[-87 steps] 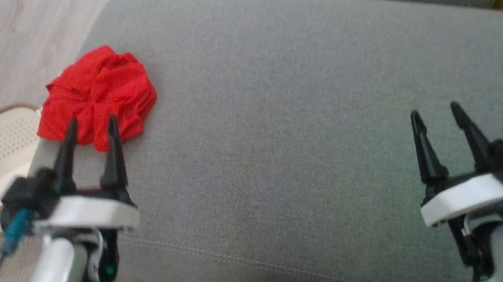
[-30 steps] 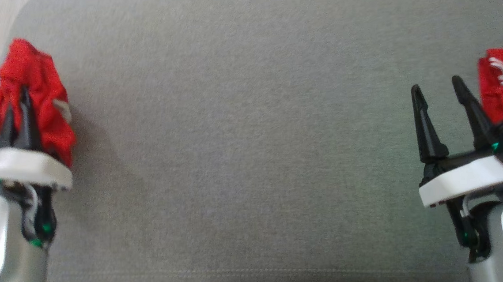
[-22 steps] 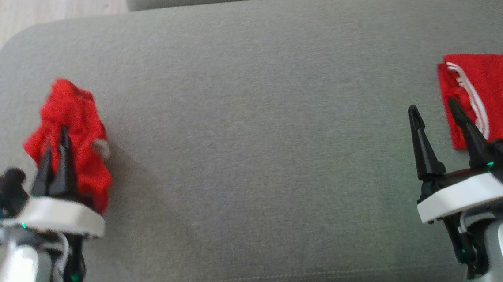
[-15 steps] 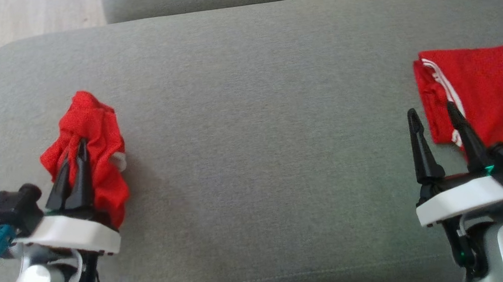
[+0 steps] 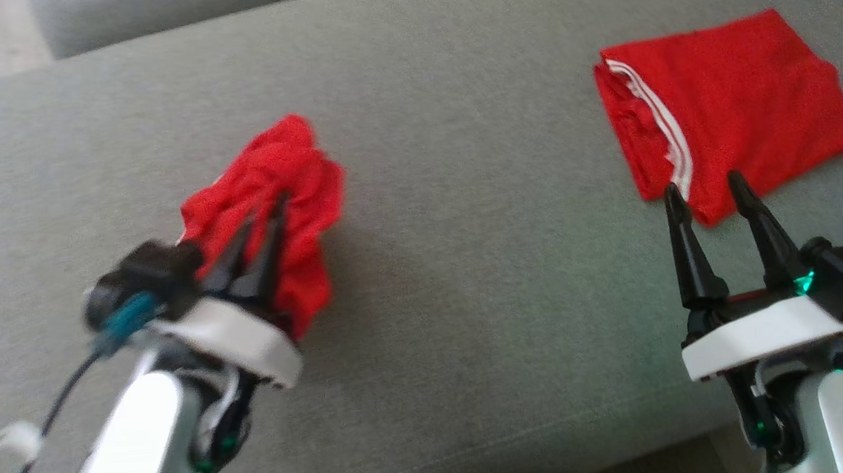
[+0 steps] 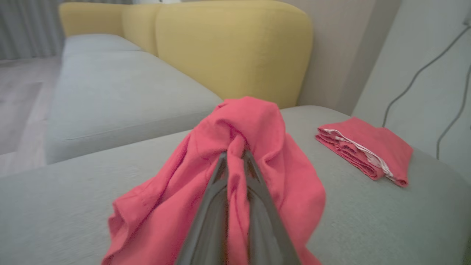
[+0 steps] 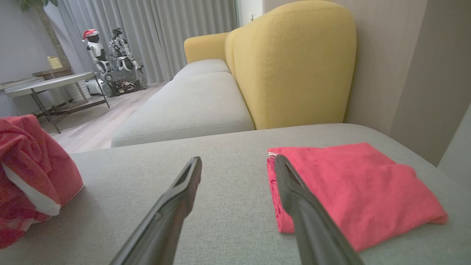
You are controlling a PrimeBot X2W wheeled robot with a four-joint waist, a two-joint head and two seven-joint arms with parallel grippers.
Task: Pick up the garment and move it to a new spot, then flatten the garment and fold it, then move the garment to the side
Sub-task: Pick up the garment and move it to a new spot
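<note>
A crumpled red garment hangs bunched over my left gripper, which is shut on a fold of it above the grey sofa cushion. In the left wrist view the cloth drapes over both closed fingers and falls to either side. The same bundle shows at the left of the right wrist view. At the lower right my right gripper stands open and empty, fingers apart, just short of a folded red garment.
A folded red garment with a white trim lies on the cushion's right part. A yellow backrest and a second grey seat lie beyond. The cushion's front edge runs along the bottom.
My left gripper has carried the crumpled garment rightward, toward the cushion's middle. The head camera has swung, bringing the folded garment fully into view. The right gripper stays open.
</note>
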